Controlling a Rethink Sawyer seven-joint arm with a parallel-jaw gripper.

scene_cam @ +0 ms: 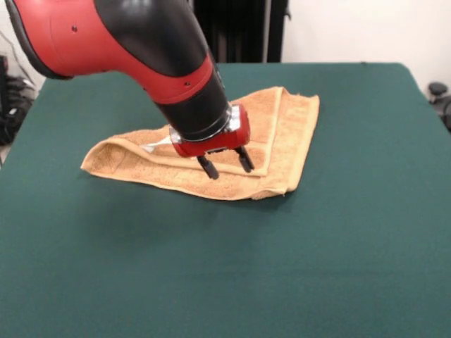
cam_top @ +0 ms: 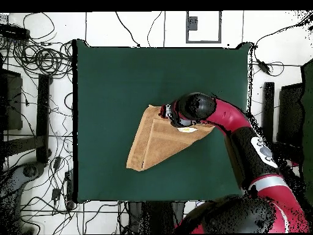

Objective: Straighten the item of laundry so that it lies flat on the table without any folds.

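Note:
The orange-tan towel (scene_cam: 289, 123) lies folded over itself into a rough triangle near the middle of the dark green table (scene_cam: 338, 239). Its top layer's edges run as ridges across it. My gripper (scene_cam: 227, 166) hangs over the towel's near part with its two black fingers apart and nothing between them. I cannot tell whether the tips touch the cloth. In the overhead view the towel (cam_top: 150, 144) shows as a triangle, and the gripper (cam_top: 165, 112) is over its upper corner. A small white label (cam_top: 186, 130) shows by the arm.
The red and black arm (cam_top: 244, 131) reaches over the table (cam_top: 110, 79) from the right side in the overhead view. Cables (cam_top: 36, 58) and equipment lie on the floor around the table. A dark object (scene_cam: 438, 90) stands off the table's far right.

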